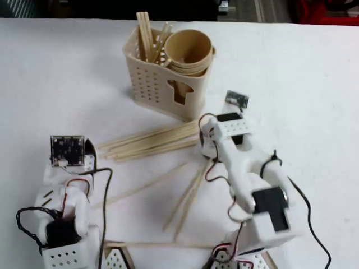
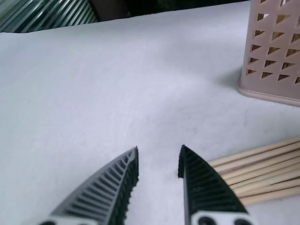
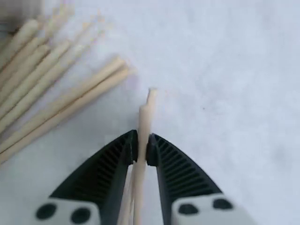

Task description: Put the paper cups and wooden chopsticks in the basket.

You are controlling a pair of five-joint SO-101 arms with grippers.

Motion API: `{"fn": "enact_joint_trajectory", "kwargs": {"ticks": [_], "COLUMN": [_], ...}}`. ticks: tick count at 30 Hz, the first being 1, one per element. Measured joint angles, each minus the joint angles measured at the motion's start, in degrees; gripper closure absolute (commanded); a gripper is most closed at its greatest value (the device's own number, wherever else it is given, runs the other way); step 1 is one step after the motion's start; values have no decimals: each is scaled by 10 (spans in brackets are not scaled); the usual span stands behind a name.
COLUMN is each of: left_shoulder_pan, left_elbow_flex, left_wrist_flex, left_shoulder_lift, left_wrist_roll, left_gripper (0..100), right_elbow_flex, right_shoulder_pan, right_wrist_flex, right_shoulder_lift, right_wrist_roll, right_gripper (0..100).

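Observation:
A cream perforated basket (image 1: pixel 162 92) stands at the back of the table, with nested paper cups (image 1: pixel 189 49) and several upright chopsticks (image 1: pixel 147 35) inside it. In front of it a bundle of wooden chopsticks (image 1: pixel 148 143) lies flat on the white table. My right arm (image 1: pixel 235 162) is at the bundle's right end, low over the table. The right gripper (image 3: pixel 142 140) is shut on two thin chopsticks (image 3: pixel 147 105) whose tips poke out beyond the fingertips. My left gripper (image 2: pixel 158 154) stands open above bare table. The bundle's ends (image 2: pixel 258 168) lie beside it and the basket (image 2: pixel 276 47) is farther off.
More loose chopsticks lie scattered near the table's front: a single one (image 1: pixel 140 188) and one along the front edge (image 1: pixel 162 245). The small dark camera board on my right arm is right of the basket. Open white tabletop (image 1: pixel 56 78) stretches to the left.

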Motion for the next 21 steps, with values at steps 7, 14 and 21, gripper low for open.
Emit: {"fn": "enact_joint_trajectory", "kwargs": {"ticks": [7, 14, 21], "left_shoulder_pan": [0, 0, 0], "left_elbow_flex": [0, 0, 0], "left_wrist_flex": [0, 0, 0], "left_shoulder_lift": [0, 0, 0], "left_wrist_roll": [0, 0, 0], "left_gripper": [849, 849, 849], "right_elbow_flex": [0, 1, -11], "right_shoulder_pan": [-1, -1, -69], "right_wrist_flex": [14, 14, 14], "right_shoulder_lift": [-141, -280, -448], "right_wrist_roll": [3, 46, 98], "right_gripper": [981, 981, 981]}}
